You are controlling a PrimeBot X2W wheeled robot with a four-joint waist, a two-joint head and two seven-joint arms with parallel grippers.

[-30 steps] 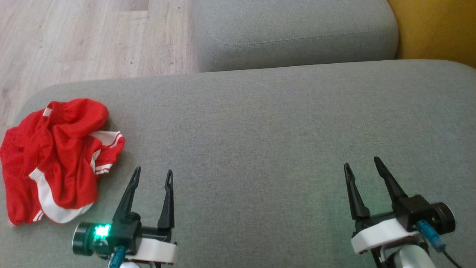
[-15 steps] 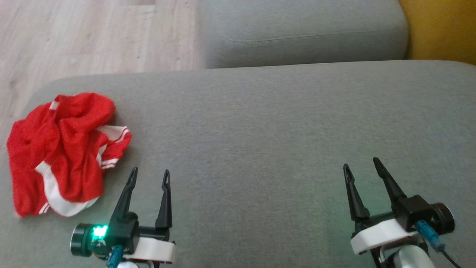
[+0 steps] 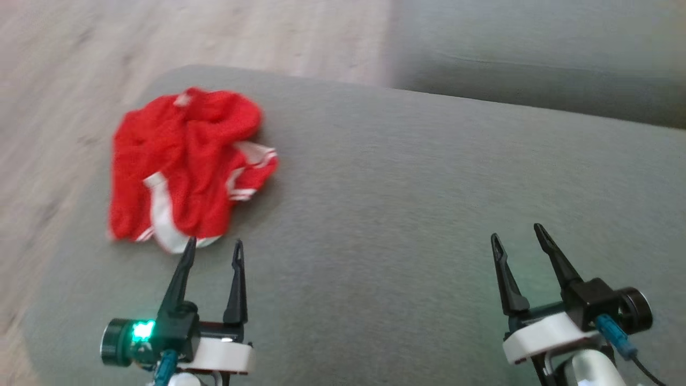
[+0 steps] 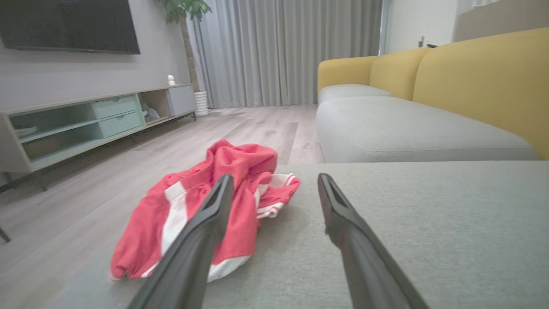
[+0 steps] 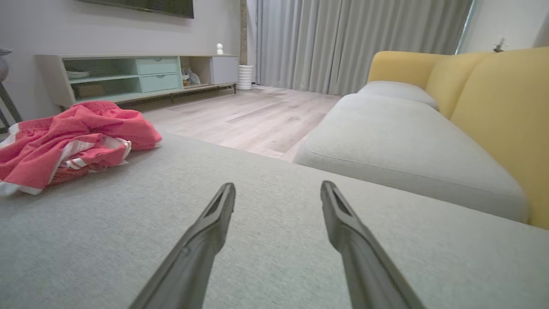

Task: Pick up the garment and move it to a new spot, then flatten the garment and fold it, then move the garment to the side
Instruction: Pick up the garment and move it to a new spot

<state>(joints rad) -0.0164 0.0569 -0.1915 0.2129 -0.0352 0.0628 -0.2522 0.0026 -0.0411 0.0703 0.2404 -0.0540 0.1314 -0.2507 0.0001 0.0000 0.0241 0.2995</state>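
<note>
Grey sofa cushion [image 3: 402, 187], crumpled red garment [image 3: 182, 166] near its left corner, left gripper [image 3: 214, 243] just beside it, right gripper [image 3: 516, 231] well apart, both spread wide, empty, wrist views adding curtains [image 4: 291, 51], yellow backrest [image 4: 480, 81].

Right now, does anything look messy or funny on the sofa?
Yes: the red garment is scrunched in a heap near the far left corner of the grey sofa cushion, not laid flat. Nothing looks spilled or broken.
</note>
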